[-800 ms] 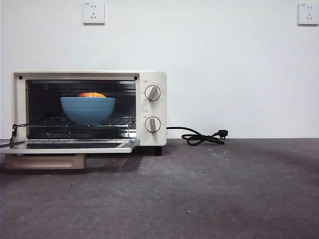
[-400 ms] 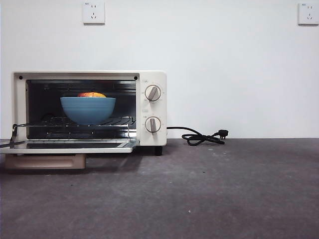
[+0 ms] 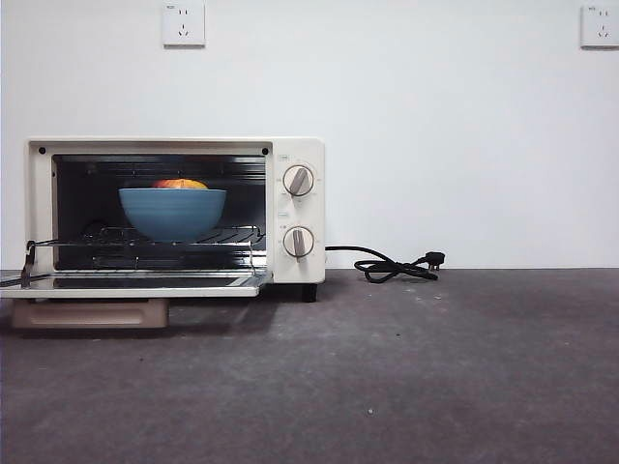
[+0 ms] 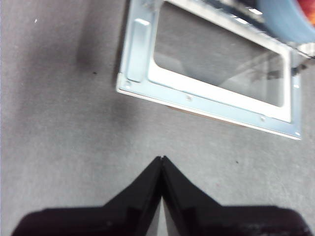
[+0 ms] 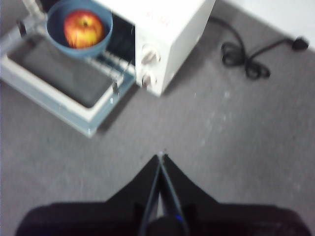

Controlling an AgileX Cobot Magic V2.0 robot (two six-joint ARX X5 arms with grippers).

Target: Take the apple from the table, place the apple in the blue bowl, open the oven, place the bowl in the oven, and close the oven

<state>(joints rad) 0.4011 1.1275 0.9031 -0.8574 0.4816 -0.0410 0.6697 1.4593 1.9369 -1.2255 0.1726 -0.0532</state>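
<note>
**Bowl and apple on the rack, oven door down**

Nothing of the task's things had moved since the earlier front pictures: we saw only a very slight sideways shift of the whole scene, with the bowl, apple and oven keeping their places relative to each other.

We found the blue bowl (image 3: pixel 172 213) standing upright on the wire rack (image 3: pixel 145 240) inside the toaster oven (image 3: pixel 295 208), with the apple (image 3: pixel 180 184) lying in it so that only its red and yellow top showed above the rim in the front view. From the right wrist view the apple (image 5: pixel 83 28) sat in the middle of the bowl (image 5: pixel 59 39), and the rack was drawn partly out over the door. The oven door (image 3: pixel 135 284) hung fully open, lying flat and level just above the dark grey surface (image 3: pixel 406 377), with its beige handle (image 3: pixel 92 314) underneath at the front edge. In the left wrist view we saw the door's metal inner frame (image 4: pixel 206 93) and glass pane from above.

Both of the oven's knobs (image 3: pixel 298 181) were on its right-hand panel, one above the other. The black cord (image 3: pixel 387 266) lay coiled on the surface beside the oven, against the white wall (image 3: pixel 435 126), where two sockets (image 3: pixel 183 23) were mounted high up.

We saw the left claw (image 4: pixel 162 160) with its jaws pressed together, holding nothing, above the bare surface just in front of the open door. The right claw (image 5: pixel 161 157) was likewise closed and empty, over the surface near the oven's front right corner. Neither arm showed in the front view.
</note>
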